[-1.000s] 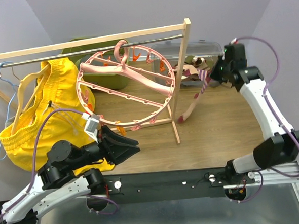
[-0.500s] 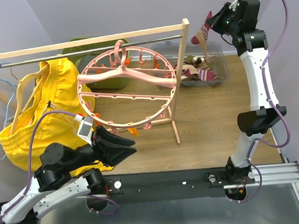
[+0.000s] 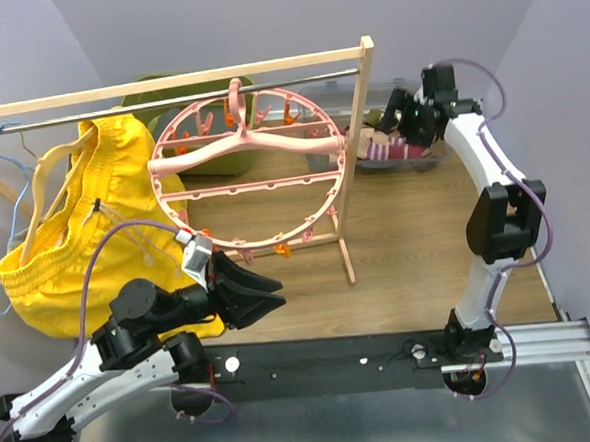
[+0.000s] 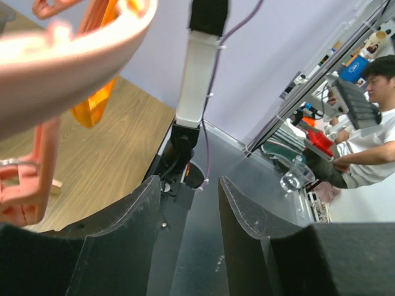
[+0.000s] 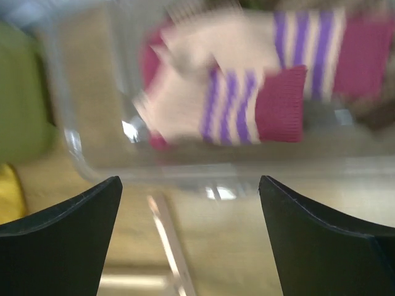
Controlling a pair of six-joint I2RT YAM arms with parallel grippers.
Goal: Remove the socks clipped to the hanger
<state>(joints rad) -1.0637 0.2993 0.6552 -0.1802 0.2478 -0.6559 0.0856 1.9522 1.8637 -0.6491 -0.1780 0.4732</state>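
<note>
The hanger (image 3: 247, 174) is a big pink ring with spokes and small orange clips, hooked on the rail. My left gripper (image 3: 277, 292) is low in front of it, open with nothing between its fingers. In the left wrist view the ring (image 4: 74, 55) and an orange clip (image 4: 92, 105) sit up and left of that gripper (image 4: 188, 194). My right gripper (image 3: 397, 118) hovers over the clear bin (image 3: 433, 97), open wide and empty. Pinkish-beige socks with purple stripes (image 3: 391, 147) lie in the bin, and the right wrist view shows them (image 5: 247, 105) beyond the open gripper (image 5: 190, 191).
Big yellow shorts (image 3: 75, 234) hang at the left beside a light-blue wire hanger (image 3: 8, 198). The wooden rack post (image 3: 356, 157) stands between the ring and the bin. A green object (image 3: 182, 93) sits behind the rail (image 3: 88, 113).
My right arm lifted the striped sock high, came down over the bin and opened; the sock now lies in the bin. The left gripper has shifted slightly right. The ring has swung a little.
</note>
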